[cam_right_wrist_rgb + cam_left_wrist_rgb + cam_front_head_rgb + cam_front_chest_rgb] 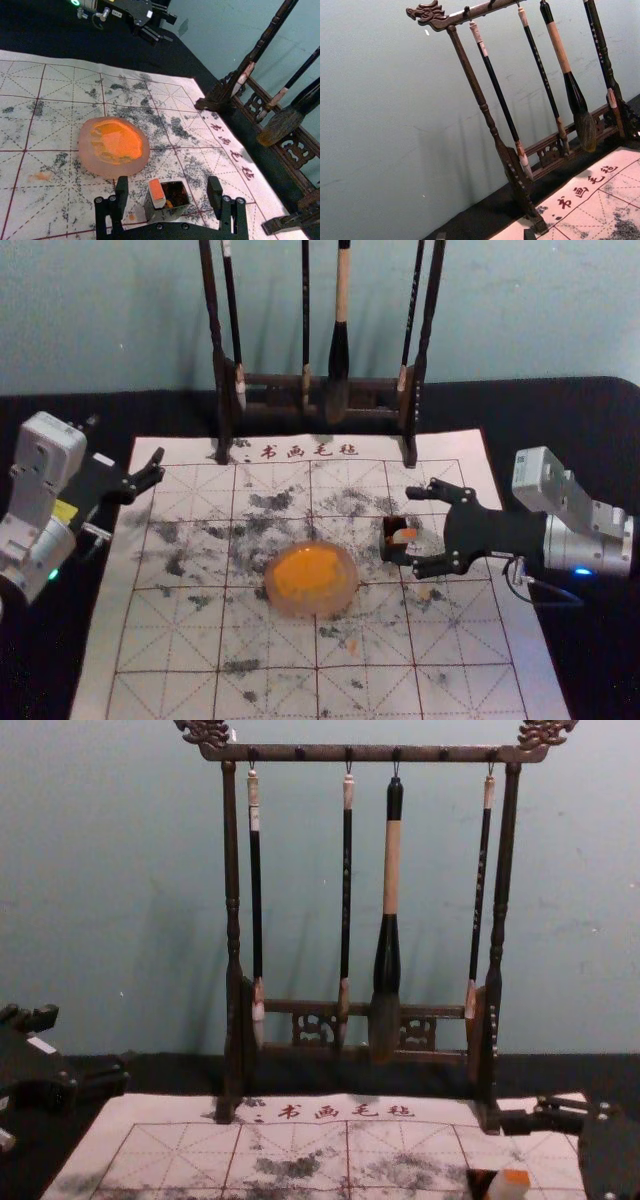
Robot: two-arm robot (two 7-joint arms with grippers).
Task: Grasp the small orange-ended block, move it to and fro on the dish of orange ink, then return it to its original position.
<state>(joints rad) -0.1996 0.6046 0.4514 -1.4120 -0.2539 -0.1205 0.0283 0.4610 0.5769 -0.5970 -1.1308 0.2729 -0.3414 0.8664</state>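
I judge this the grasp: right tool (408, 530) spread astride the orange-ended block (157, 194), needing square closure; left tool (127, 438) idles, spread, by the mat (100, 680)

Dim, diffuse light washes the wall (100, 870) in the chest view, where soft shadows spread toward nine o'clock from the hanging brushes (256, 890). In the head view, the pale mat (490, 680) catches the light against dark cloth (590, 660); a green lamp (53, 575) glows near eight o'clock, a blue lamp (582, 571) between three and four.
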